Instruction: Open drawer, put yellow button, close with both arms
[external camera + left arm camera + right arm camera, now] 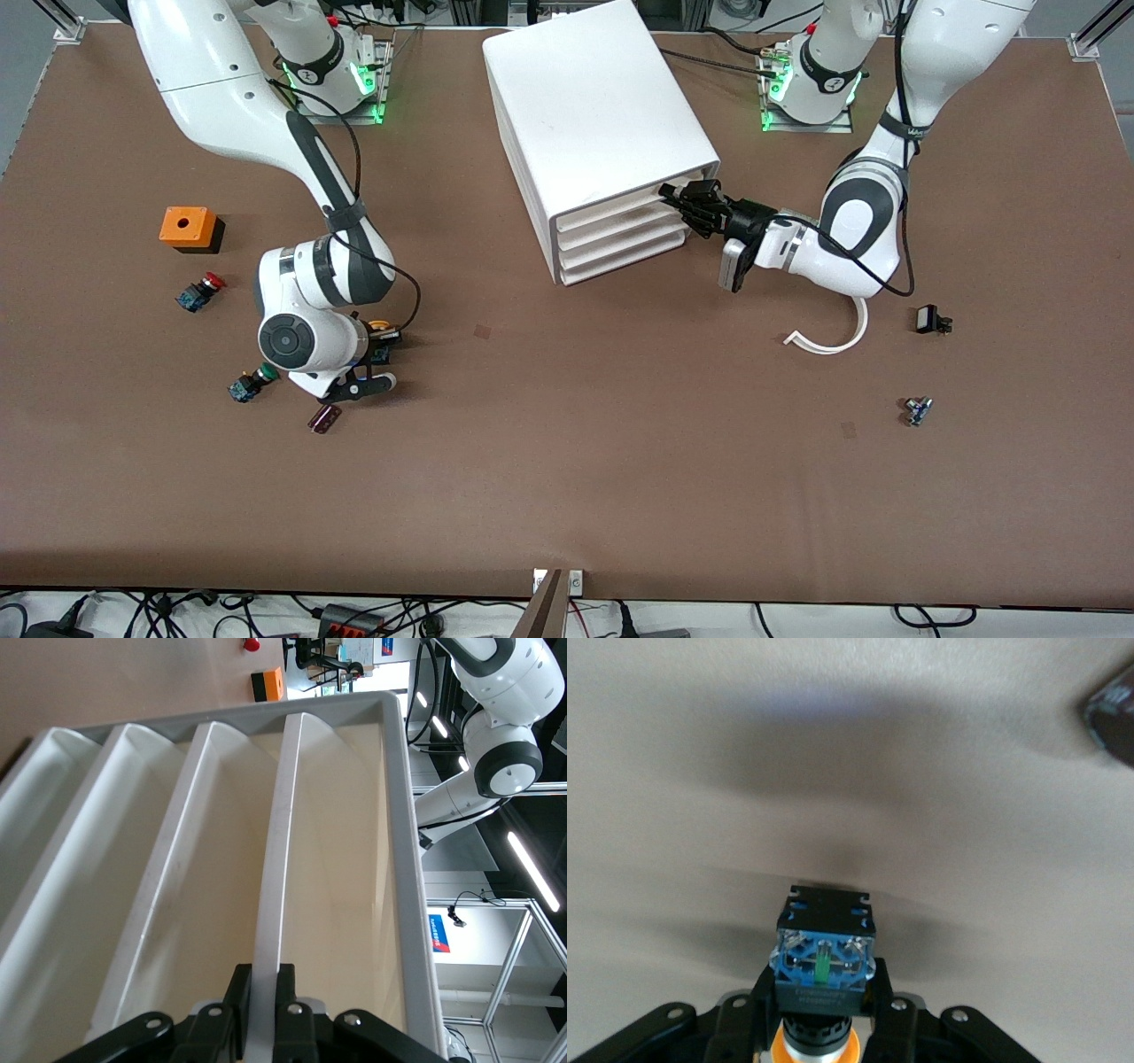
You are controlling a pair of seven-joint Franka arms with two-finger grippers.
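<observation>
Drawer [620, 211], topmost in the white cabinet [594, 115] at upper centre of the front view, had its front lip pinched by the closed left gripper [680, 199]. Lower left, the right gripper [379, 341] was clamped on the yellow button [822, 967] above open brown bench [567, 461].

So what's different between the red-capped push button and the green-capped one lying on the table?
The red-capped push button lies nearer the orange box; the green-capped push button lies nearer the front camera, beside the right arm's hand. Red cap on one, dark green on the other. The red-capped one lies clear of the arm; the green-capped one is close against it. Both lie on their sides, with black and blue bodies.
</observation>
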